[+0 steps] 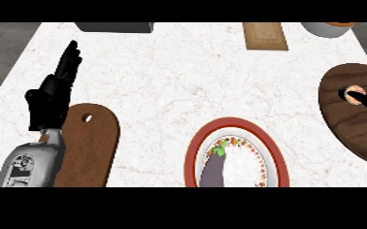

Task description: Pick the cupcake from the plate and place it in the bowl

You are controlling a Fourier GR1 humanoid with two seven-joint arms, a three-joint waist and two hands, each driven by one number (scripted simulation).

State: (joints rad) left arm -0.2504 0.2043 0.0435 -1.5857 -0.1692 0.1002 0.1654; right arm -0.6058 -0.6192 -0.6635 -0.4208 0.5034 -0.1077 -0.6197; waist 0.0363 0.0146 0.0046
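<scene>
A red-rimmed bowl (pixel 193 150) with a patterned white centre sits at the bottom middle. In it lies a purple eggplant (pixel 213 170) with a green stem; I see no cupcake in the bowl. At the right edge is a dark wooden plate (pixel 344 121), partly cut off. A small orange and white item (pixel 353 94), possibly the cupcake, rests on it. My left hand (pixel 50 102) stands open at the left, fingers straight and pointing up, far from both plate and bowl. My right hand's black fingertips show at the right edge, at the cupcake.
A brown cutting board (pixel 93 140) with a hole lies at the lower left beside my left forearm. A light wooden board (pixel 265 36), a dark grey object (pixel 114 27) and a white container (pixel 324 29) line the far edge.
</scene>
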